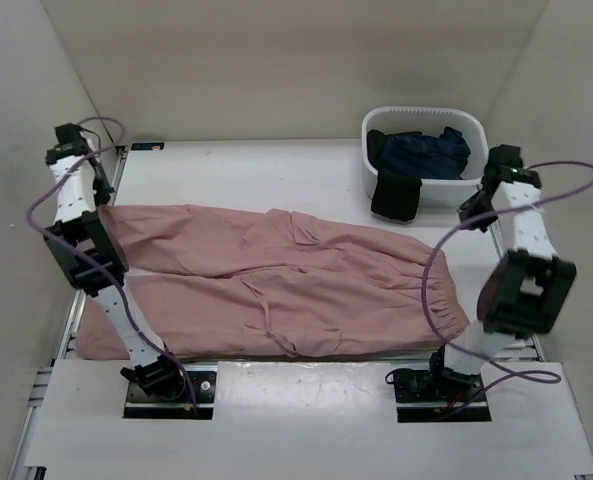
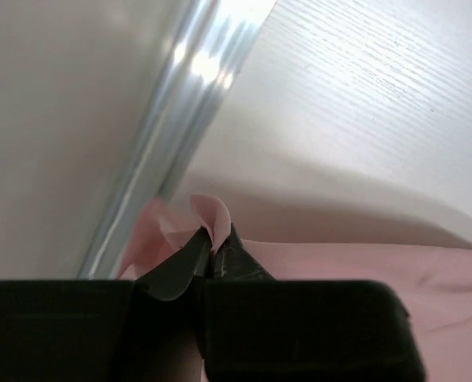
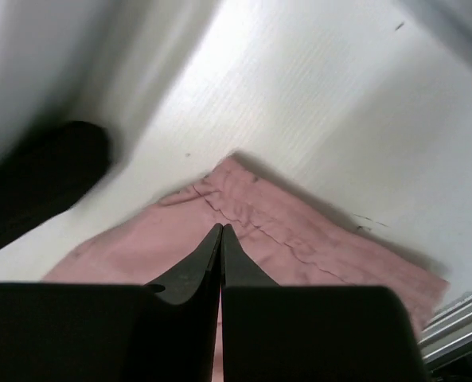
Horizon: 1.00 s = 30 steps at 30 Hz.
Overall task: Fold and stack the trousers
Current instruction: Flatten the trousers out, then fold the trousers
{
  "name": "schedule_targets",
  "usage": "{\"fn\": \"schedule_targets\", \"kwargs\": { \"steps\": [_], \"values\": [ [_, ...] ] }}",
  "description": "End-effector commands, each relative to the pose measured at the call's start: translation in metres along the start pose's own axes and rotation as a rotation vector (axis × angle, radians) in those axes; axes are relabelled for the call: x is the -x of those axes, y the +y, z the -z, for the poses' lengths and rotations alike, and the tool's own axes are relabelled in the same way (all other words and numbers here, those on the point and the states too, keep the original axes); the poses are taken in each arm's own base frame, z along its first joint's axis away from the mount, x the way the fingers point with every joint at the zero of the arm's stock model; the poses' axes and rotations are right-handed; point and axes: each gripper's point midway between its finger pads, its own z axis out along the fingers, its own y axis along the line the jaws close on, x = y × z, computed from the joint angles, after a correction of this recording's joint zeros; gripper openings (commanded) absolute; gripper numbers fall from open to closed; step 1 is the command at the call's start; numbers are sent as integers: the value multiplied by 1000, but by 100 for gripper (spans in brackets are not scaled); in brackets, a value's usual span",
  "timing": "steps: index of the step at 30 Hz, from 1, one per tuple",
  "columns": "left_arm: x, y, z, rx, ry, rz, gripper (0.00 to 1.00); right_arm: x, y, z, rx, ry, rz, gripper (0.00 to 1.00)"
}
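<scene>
The dusty-pink trousers (image 1: 286,280) lie spread across the table, legs to the left and gathered waistband (image 1: 444,290) to the right. My left gripper (image 1: 102,198) is at the far-left end, shut on the hem of the far leg; a pink fold (image 2: 208,213) sticks up between its jaws (image 2: 212,239). My right gripper (image 1: 472,212) hovers by the far waistband corner (image 3: 243,187). Its jaws (image 3: 221,228) are pressed together, with no fabric showing between them.
A white basket (image 1: 416,112) at the back right holds dark navy garments (image 1: 431,150). A black garment (image 1: 394,195) hangs over its front rim and shows in the right wrist view (image 3: 37,183). A metal rail (image 2: 172,119) runs along the table's left edge.
</scene>
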Motion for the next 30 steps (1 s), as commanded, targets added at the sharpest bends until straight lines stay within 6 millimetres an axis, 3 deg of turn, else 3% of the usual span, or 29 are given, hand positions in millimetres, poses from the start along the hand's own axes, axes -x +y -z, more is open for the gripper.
{"fn": "schedule_targets", "kwargs": {
  "steps": [1, 2, 4, 5, 6, 7, 8, 9, 10, 11, 12, 13, 14, 15, 16, 18, 21, 25, 30],
  "values": [
    [14, 59, 103, 122, -188, 93, 14, 8, -36, 65, 29, -135, -66, 0],
    [10, 78, 129, 137, -237, 132, 14, -7, -50, 73, 44, -142, -77, 0],
    [-24, 83, 128, 115, -184, 153, 14, -25, -65, 73, 42, -130, -89, 0],
    [-52, 77, 126, 76, -141, 155, 14, -40, -73, 65, 53, -105, -86, 0],
    [-64, 72, 122, 58, -126, 153, 14, -40, -64, 59, 100, -105, -87, 1],
    [-78, 64, 117, 39, -96, 141, 14, -42, -56, 57, 148, -91, -72, 10],
    [-85, 57, 113, 31, -83, 128, 14, -43, -43, 47, 185, -49, -67, 33],
    [-100, 40, 103, -21, -37, 103, 14, -53, -22, 42, 241, -7, -39, 39],
    [-102, 36, 99, -41, -36, 102, 14, -46, -4, 40, 274, -26, -27, 44],
    [-104, 29, 94, -60, -27, 91, 14, -47, 8, 24, 257, 0, -13, 49],
    [-108, 26, 82, -71, 10, 89, 14, -39, 28, 27, 289, -16, -13, 52],
    [-105, 25, 78, -71, 17, 88, 14, -40, 55, 28, 344, -36, 25, 55],
    [-103, 25, 74, -71, 24, 88, 14, -44, 70, 16, 349, -19, 41, 57],
    [-102, 25, 70, -72, 32, 88, 14, -51, 90, 18, 372, -22, 61, 59],
    [-99, 28, 69, -56, 30, 88, 14, -45, 108, 23, 398, -45, 63, 59],
    [-99, 28, 69, -56, 30, 88, 14, -56, 130, 11, 391, -29, 68, 59],
    [-95, 29, 74, -56, 11, 89, 14, -67, 144, -13, 355, -24, 46, 59],
    [-100, 36, 69, -12, 32, 87, 14, -98, 143, -54, 246, 69, 3, 59],
    [-101, 35, 65, -14, 42, 86, 14, -113, 140, -71, 155, 100, -27, 66]
  ]
}}
